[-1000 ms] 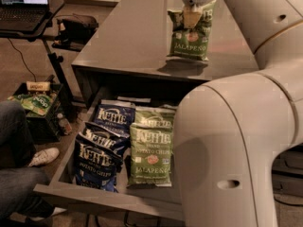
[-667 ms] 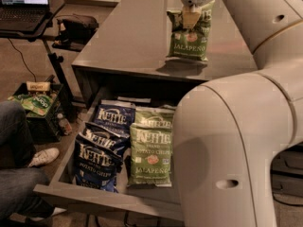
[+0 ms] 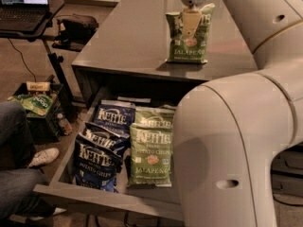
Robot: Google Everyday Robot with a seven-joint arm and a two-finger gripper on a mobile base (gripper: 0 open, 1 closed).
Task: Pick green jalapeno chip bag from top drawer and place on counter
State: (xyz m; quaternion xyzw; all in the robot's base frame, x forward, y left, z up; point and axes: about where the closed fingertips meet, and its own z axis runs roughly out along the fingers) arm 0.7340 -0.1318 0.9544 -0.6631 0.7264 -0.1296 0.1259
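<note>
A green jalapeno chip bag stands upright on the grey counter, near its front edge. My gripper comes down from above and is opening at the bag's top, with one pale finger across the bag's front. Below, the top drawer is pulled open. Two more green Kettle bags lie in it, one partly under the other. Dark blue Kettle bags lie to their left. My arm's large white link hides the drawer's right side.
A laptop sits on a black stand at the far left. A black crate with a green packet stands on the floor. A person's leg and white shoe are beside the drawer's left front corner.
</note>
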